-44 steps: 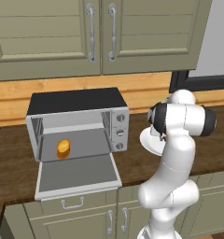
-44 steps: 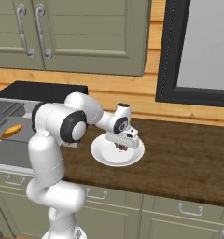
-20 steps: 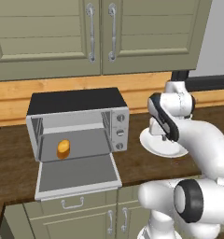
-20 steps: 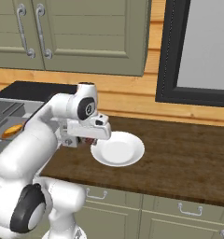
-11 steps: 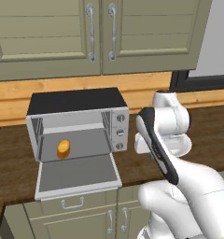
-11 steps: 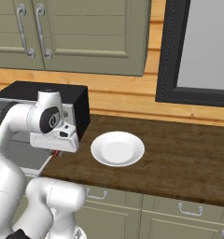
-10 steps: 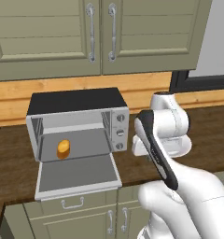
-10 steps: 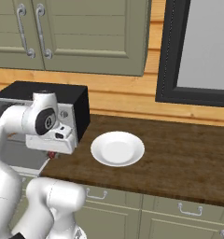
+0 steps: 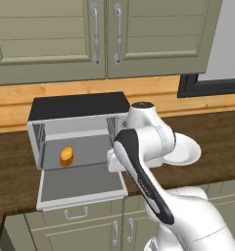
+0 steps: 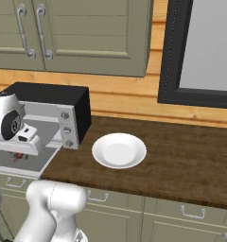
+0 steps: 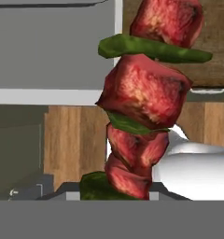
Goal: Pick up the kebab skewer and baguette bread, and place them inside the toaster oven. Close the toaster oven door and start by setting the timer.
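The gripper [image 10: 20,155] is closed on the kebab skewer [image 11: 142,102], which stands up the middle of the hand view from 6 toward 12 o'clock: red meat chunks with green slices between them. In the right base view a bit of red shows under the hand, just above the lowered toaster oven door [image 10: 21,163]. In the left base view the hand sits at the right front corner of the toaster oven [image 9: 80,130], over the right edge of the door, which lies flat and open toward 6 o'clock. The baguette bread [image 9: 66,155] lies inside the oven cavity, toward its left, at about 9 o'clock from the hand. The white plate [image 10: 119,150] rests on the dark wooden counter [image 10: 186,160] at 3 o'clock from the oven, apart from it. Green cabinets [image 9: 105,37] hang above at 12 o'clock.
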Controlling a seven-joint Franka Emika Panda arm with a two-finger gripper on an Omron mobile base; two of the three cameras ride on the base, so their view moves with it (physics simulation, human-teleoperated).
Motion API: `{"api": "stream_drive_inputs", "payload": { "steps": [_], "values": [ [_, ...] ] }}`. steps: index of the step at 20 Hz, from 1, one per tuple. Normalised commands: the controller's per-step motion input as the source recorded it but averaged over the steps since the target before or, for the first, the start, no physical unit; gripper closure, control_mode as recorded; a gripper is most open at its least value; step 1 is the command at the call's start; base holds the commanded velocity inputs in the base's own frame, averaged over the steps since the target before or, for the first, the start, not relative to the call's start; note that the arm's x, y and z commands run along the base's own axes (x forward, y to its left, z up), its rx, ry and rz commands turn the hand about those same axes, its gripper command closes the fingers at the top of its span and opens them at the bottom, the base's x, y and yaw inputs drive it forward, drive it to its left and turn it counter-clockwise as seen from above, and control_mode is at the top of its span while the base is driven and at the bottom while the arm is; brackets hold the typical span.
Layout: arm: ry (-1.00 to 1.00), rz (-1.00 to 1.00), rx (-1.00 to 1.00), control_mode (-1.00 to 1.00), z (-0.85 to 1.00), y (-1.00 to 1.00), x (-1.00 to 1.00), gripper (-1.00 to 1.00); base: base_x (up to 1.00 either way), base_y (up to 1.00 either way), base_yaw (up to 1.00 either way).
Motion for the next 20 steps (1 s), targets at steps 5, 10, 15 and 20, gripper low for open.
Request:
{"api": "stream_drive_inputs", "payload": {
  "steps": [5,10,15,20],
  "values": [
    [0.0,0.0,0.0,-1.0,0.08,0.77,0.86,1.0,0.0,0.0,0.0],
    [0.0,0.0,0.0,-1.0,-0.08,0.34,0.7,1.0,0.0,0.0,0.0],
    [0.0,0.0,0.0,-1.0,-0.24,0.0,0.37,1.0,0.0,0.0,0.0],
    [0.0,0.0,0.0,-1.0,-0.18,0.08,0.33,1.0,0.0,0.0,0.0]
  ]
}}
